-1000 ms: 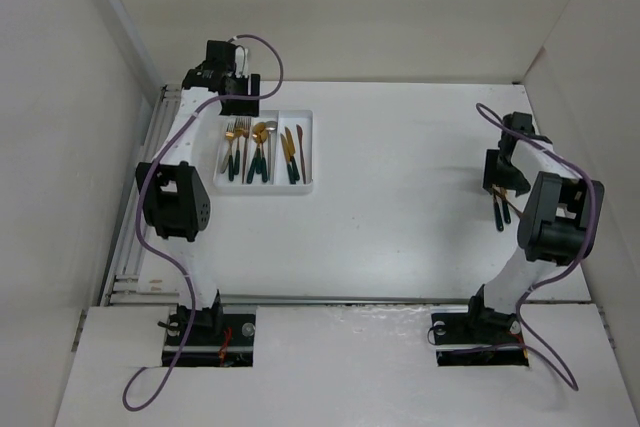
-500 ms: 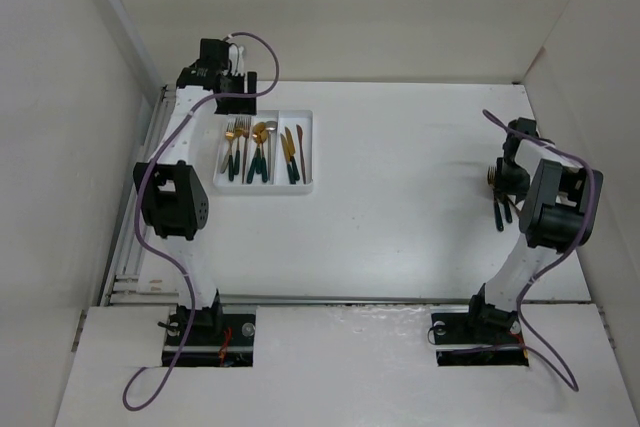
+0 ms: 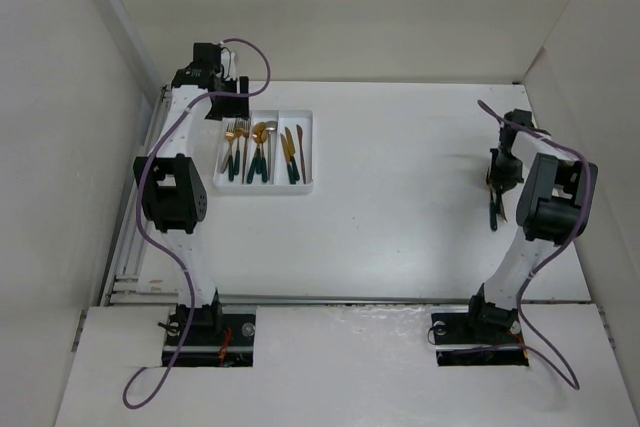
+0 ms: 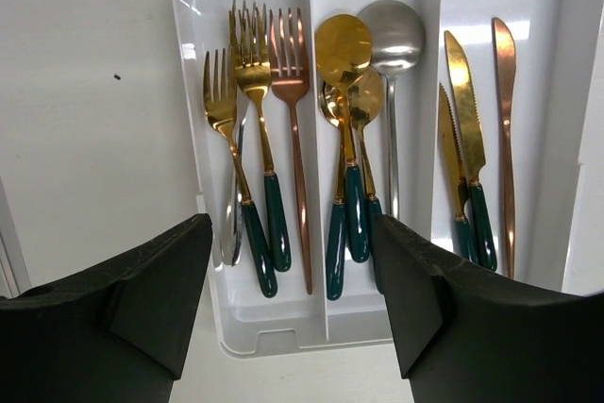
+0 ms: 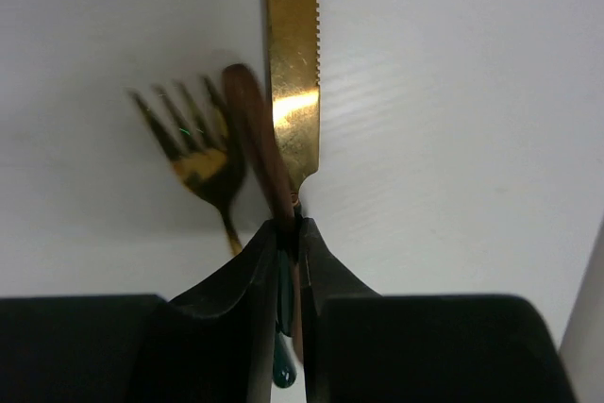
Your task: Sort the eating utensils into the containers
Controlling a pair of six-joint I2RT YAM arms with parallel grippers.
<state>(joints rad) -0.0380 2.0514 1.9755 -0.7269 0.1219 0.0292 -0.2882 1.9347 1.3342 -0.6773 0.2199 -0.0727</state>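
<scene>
The white three-compartment tray [image 3: 311,152] lies at the far left. In the left wrist view its near wall [image 4: 274,332] shows, with forks [image 4: 255,139] in the left compartment, spoons [image 4: 354,110] in the middle one and knives [image 4: 472,129] in the right one. My left gripper [image 4: 291,252] hangs open, holding nothing; from above the left gripper [image 3: 228,107] sits by the tray's far end. At the far right my right gripper [image 5: 288,228] is shut on a gold knife [image 5: 291,63] with a green handle. A copper-coloured utensil [image 5: 255,129] looks pinched beside it. A gold fork [image 5: 203,153] lies on the table just left.
White walls enclose the table on the left, back and right; the right wall stands close to my right gripper [image 3: 497,182]. A metal rail [image 3: 135,237] runs along the table's left edge. Both arm bases sit at the near edge.
My right gripper has closed from open onto the utensils at the far right, and its wrist has turned. My left gripper has drifted a little left at the tray's far end, still open.
</scene>
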